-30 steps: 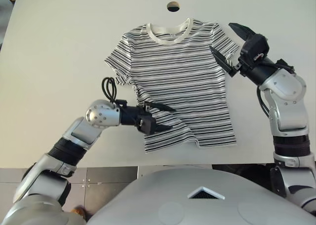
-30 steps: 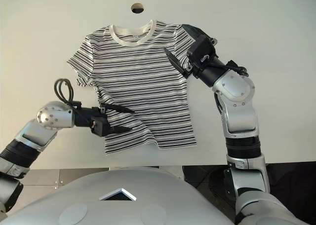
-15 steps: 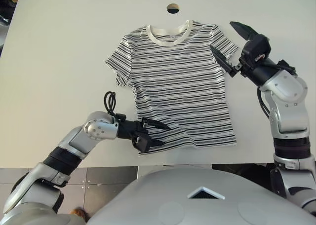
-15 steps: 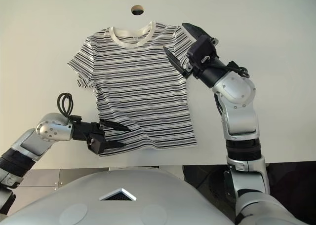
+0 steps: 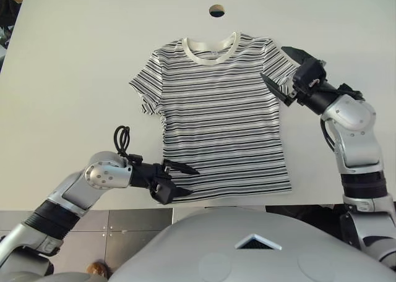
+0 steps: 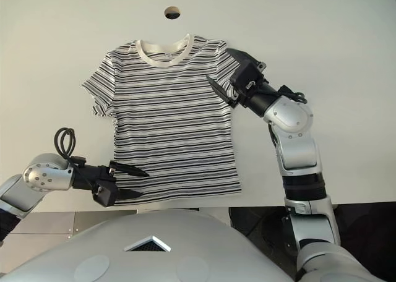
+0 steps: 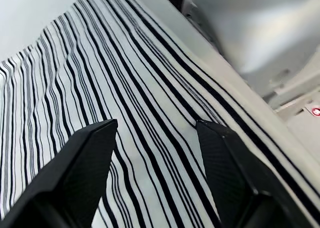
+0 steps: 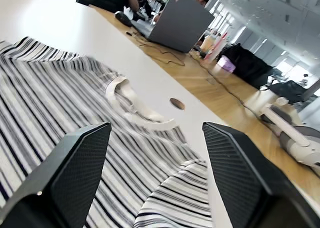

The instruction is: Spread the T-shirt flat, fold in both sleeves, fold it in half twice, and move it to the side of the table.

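Left fingers (image 5: 181, 168) have dragged the T-shirt (image 5: 219, 115) hem nearer.

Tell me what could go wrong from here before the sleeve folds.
1. The hem of the T-shirt lies at the near edge of the table, beside the open left gripper; a tug toward the robot could drag it off.
2. The open right gripper hovers at the right sleeve; closing there might bunch the fabric.
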`<action>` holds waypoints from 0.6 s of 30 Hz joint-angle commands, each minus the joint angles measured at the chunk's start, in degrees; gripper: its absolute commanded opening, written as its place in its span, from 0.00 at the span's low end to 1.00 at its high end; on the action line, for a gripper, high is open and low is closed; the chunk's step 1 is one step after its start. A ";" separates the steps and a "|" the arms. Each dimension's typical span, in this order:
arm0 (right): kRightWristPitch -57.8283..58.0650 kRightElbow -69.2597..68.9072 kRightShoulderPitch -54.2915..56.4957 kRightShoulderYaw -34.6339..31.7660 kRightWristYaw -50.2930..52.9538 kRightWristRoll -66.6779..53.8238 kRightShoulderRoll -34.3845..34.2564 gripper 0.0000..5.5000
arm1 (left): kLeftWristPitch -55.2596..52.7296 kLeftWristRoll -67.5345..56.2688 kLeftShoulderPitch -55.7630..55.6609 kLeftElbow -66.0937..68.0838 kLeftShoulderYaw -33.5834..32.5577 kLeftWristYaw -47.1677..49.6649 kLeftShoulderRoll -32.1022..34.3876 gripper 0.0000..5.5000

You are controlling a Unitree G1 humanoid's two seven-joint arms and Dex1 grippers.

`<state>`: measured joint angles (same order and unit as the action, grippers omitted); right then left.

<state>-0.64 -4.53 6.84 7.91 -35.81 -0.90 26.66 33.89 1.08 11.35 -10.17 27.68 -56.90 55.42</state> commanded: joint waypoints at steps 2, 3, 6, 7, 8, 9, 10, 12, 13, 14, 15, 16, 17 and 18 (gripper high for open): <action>-1.54 8.44 4.17 1.88 -2.58 0.92 -0.08 0.62 | -8.06 -8.99 -0.55 -8.99 -3.67 2.73 -3.84 0.53; -2.45 10.89 5.20 2.57 -2.88 1.46 -0.41 0.62 | -9.66 -10.83 -1.14 -10.25 -5.28 3.08 -3.86 0.53; -6.02 20.12 9.02 5.11 -2.83 3.92 -2.16 0.62 | -14.00 -16.18 -3.72 -12.46 -12.08 3.74 -2.71 0.53; -7.53 23.36 10.34 5.83 -2.44 4.89 -2.84 0.62 | -14.85 -17.16 -4.14 -12.63 -13.93 3.63 -2.42 0.53; -9.11 26.40 11.56 6.48 -2.04 5.85 -3.41 0.62 | -15.55 -17.82 -4.34 -12.63 -15.29 3.37 -2.28 0.53; -10.94 30.24 13.10 7.10 -1.25 6.96 -4.32 0.62 | -16.02 -18.41 -4.59 -12.39 -16.67 3.12 -2.21 0.53; -12.88 34.37 14.83 7.98 0.10 8.60 -5.25 0.62 | -16.45 -18.99 -4.98 -12.08 -17.87 2.94 -2.25 0.53; -16.90 42.22 18.26 9.64 2.88 11.93 -6.69 0.62 | -17.25 -19.71 -5.43 -11.95 -19.77 2.71 -2.56 0.53; -18.60 46.67 20.26 10.49 4.81 13.83 -7.27 0.62 | -17.51 -19.92 -5.51 -11.82 -20.53 2.62 -2.80 0.53; -19.72 50.49 21.86 10.89 6.38 15.03 -7.76 0.62 | -17.74 -19.99 -5.50 -11.75 -21.09 2.51 -3.04 0.53; -20.90 54.57 23.53 11.66 8.62 16.92 -7.91 0.62 | -17.80 -19.98 -5.21 -11.39 -21.56 2.36 -3.23 0.53; -22.01 57.75 24.78 12.42 10.51 18.62 -7.78 0.62 | -17.53 -19.70 -4.71 -10.84 -21.92 2.13 -3.35 0.53; -23.13 60.34 25.77 13.29 12.18 20.27 -7.35 0.62 | -17.24 -19.48 -4.08 -10.17 -22.37 2.05 -3.54 0.53; -24.28 62.40 26.54 13.98 13.37 21.55 -6.95 0.62 | -16.98 -19.24 -3.59 -9.68 -22.73 1.99 -3.72 0.53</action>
<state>-24.81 52.70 33.22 19.98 -23.99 16.82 18.48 16.53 -18.84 6.73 -20.91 6.09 -54.01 52.01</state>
